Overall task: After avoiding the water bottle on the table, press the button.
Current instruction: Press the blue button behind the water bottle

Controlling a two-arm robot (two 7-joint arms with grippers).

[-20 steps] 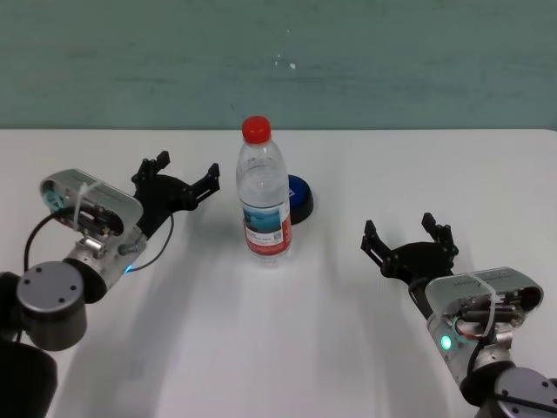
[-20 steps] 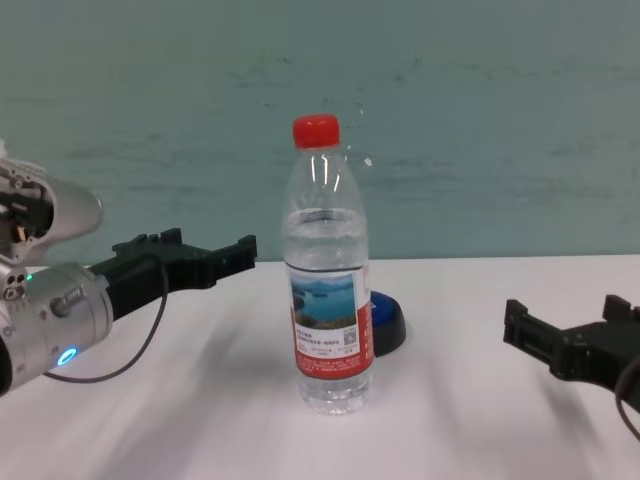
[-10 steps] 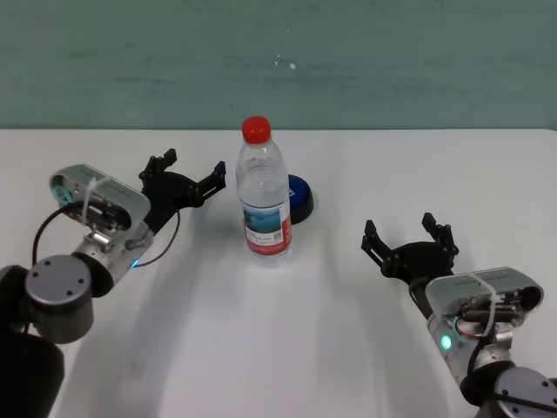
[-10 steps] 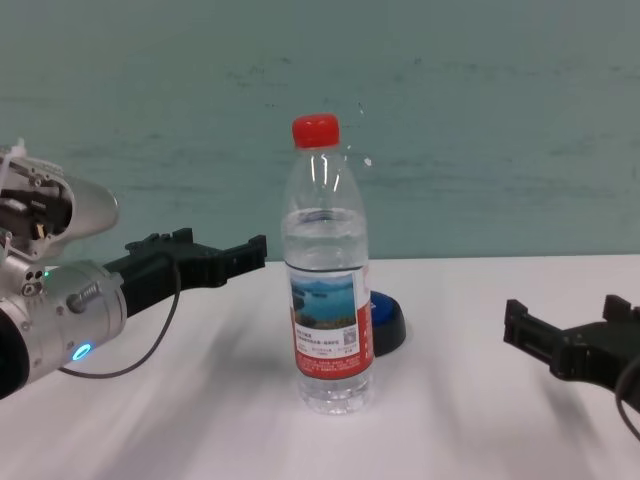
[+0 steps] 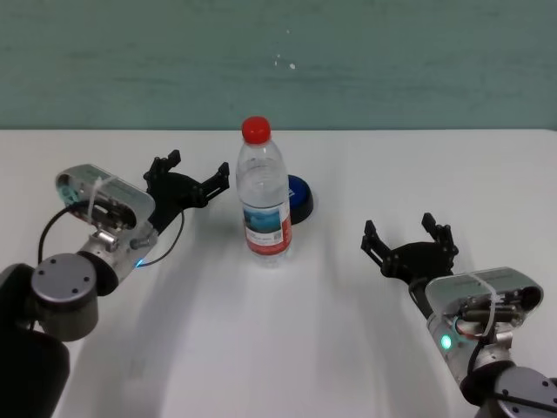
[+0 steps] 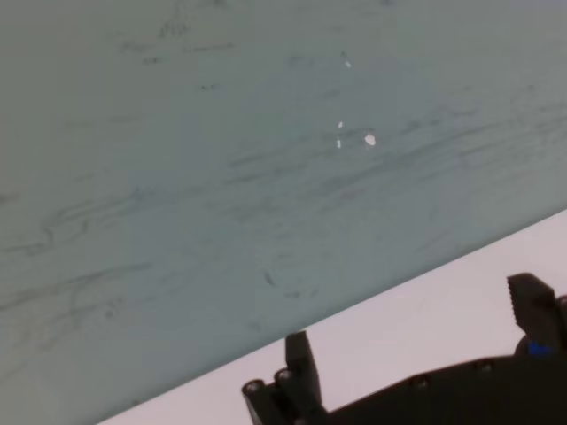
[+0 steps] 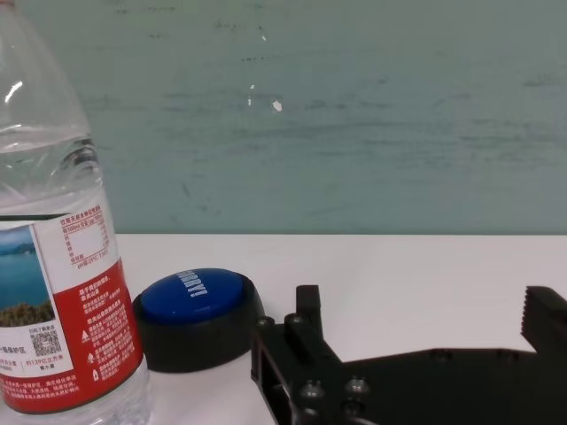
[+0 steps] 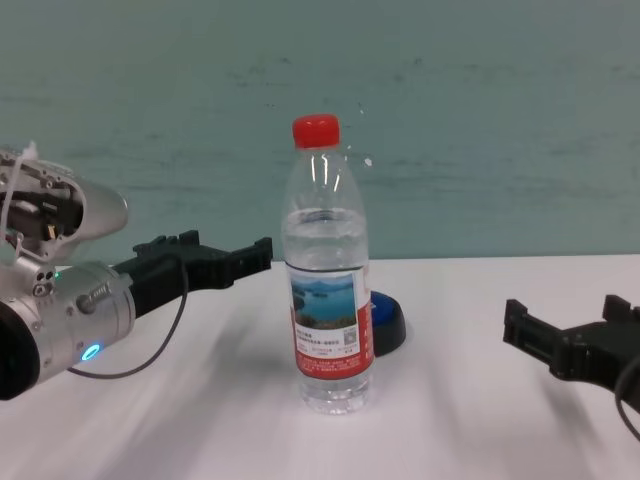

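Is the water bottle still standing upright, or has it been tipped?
Upright. The water bottle stands on its base on the table, red cap on top, with the open left gripper beside it and not touching.

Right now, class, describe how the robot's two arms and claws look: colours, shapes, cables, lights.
Both arms are silver-grey with rounded joints, a white tie, and black toothed claws: left claw, right claw. The left shows a blue light and black cable; the right a green light.
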